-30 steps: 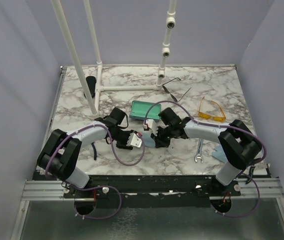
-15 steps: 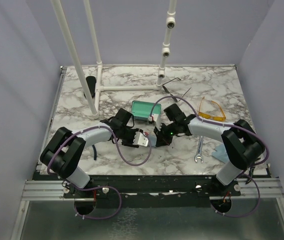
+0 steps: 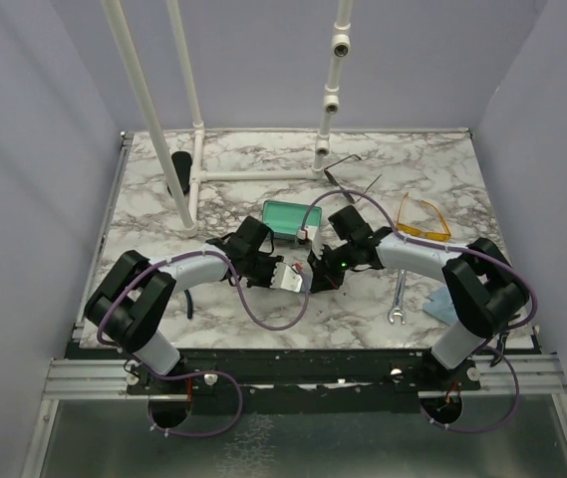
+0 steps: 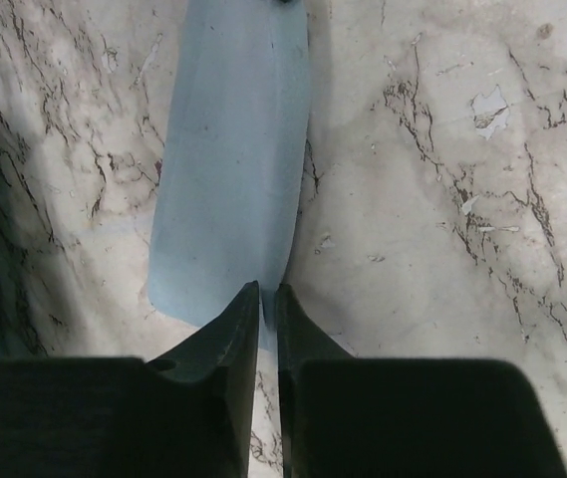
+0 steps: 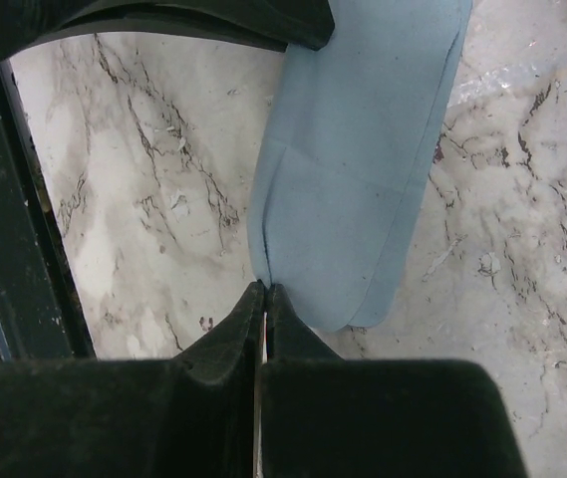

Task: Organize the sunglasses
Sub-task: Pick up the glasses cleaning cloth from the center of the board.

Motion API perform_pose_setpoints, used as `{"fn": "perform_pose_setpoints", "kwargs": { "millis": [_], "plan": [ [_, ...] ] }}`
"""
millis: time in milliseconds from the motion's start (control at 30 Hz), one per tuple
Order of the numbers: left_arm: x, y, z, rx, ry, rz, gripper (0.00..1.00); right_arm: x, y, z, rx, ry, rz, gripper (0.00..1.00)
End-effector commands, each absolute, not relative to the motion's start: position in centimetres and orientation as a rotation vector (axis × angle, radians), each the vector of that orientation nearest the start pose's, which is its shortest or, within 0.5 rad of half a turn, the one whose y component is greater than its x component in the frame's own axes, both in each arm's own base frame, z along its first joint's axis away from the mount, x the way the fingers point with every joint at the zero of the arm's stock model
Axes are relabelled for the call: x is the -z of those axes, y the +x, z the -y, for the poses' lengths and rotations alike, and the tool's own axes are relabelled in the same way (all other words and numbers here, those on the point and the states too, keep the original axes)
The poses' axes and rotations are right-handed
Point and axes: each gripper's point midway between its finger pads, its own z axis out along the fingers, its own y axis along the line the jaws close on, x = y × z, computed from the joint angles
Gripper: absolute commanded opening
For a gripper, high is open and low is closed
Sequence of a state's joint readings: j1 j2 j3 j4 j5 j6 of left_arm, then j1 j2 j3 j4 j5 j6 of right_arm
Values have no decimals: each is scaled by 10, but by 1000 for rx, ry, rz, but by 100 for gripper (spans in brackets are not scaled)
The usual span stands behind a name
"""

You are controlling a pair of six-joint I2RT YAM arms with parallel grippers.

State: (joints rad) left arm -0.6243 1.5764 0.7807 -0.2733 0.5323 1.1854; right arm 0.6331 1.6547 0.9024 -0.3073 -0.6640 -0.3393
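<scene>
The yellow-orange sunglasses (image 3: 423, 221) lie at the right of the marble table. The thin dark wire sunglasses (image 3: 349, 173) lie further back near the white post. Neither gripper is near them. Both grippers meet at the table's middle over a folded blue-grey cloth, which lies flat on the marble. My left gripper (image 4: 268, 295) has its jaws nearly together, pinching one end of the cloth. My right gripper (image 5: 265, 290) is shut on the edge of the cloth (image 5: 363, 169) at its other end. In the top view the left gripper (image 3: 298, 282) and right gripper (image 3: 319, 276) almost touch, hiding the cloth.
An open teal-lined case (image 3: 288, 219) sits just behind the grippers. A wrench (image 3: 399, 300) and a blue cloth (image 3: 439, 307) lie at the front right. A black cylinder (image 3: 176, 171) and a white pipe frame (image 3: 253, 171) stand at the back left.
My left gripper slid right up to the right gripper and its jaws closed on the cloth's end. The right gripper turned slightly, staying shut.
</scene>
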Motion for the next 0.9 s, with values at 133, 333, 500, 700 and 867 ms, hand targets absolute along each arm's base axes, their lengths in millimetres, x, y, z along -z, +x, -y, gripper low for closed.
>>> {"fn": "perform_pose_setpoints", "kwargs": {
  "millis": [133, 333, 500, 700, 867],
  "plan": [
    [-5, 239, 226, 443, 2070, -1570, 5, -60, 222, -283, -996, -1381, -2090, 1],
    [-26, 238, 238, 512, 1984, -1587, 0, -72, 227, -288, -1000, -1370, -2049, 1],
    [-45, 240, 238, 512, 1963, -1618, 0, -80, 231, -288, -978, -1367, -2039, 1],
    [-67, 242, 234, 492, 1962, -1685, 0, -95, 239, -292, -955, -1344, -2011, 1],
    [-89, 255, 228, 407, 1954, -1730, 0, -112, 248, -297, -943, -1318, -1968, 0]
  ]
}}
